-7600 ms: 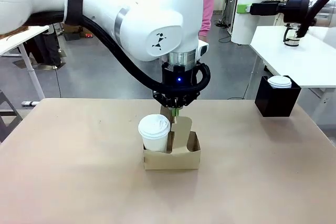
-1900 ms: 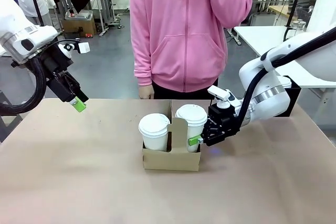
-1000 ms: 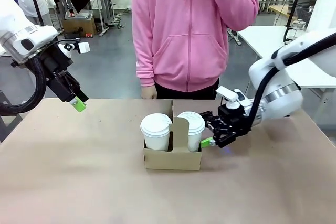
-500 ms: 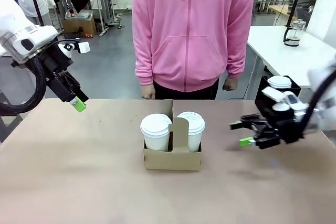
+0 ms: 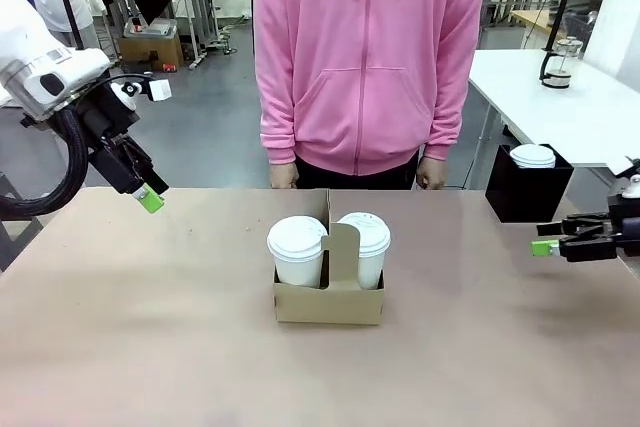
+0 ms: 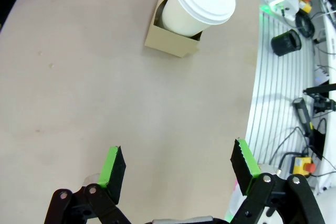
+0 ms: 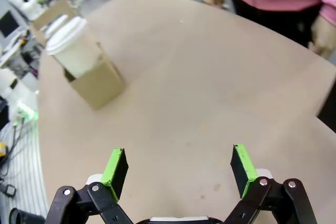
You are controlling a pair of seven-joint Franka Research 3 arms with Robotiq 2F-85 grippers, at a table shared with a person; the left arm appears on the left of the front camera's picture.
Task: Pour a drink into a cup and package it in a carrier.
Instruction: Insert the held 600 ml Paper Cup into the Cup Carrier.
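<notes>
Two lidded cups [image 5: 297,251] sit in the carrier [image 5: 328,299] mid-tabletop; both jaws, left [image 5: 148,199] at nine o'clock, right [image 5: 549,246] at three, hang open and empty. Cardboard's light and floppy, so I'd pinch that upright handle tab [image 5: 343,250].

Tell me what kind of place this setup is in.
Most likely a robotics lab or test room rather than a real café. Signs: white worktables in rows behind the person, equipment stands and cables on the bare grey floor, and an emergency-stop button beside the brown table.
</notes>
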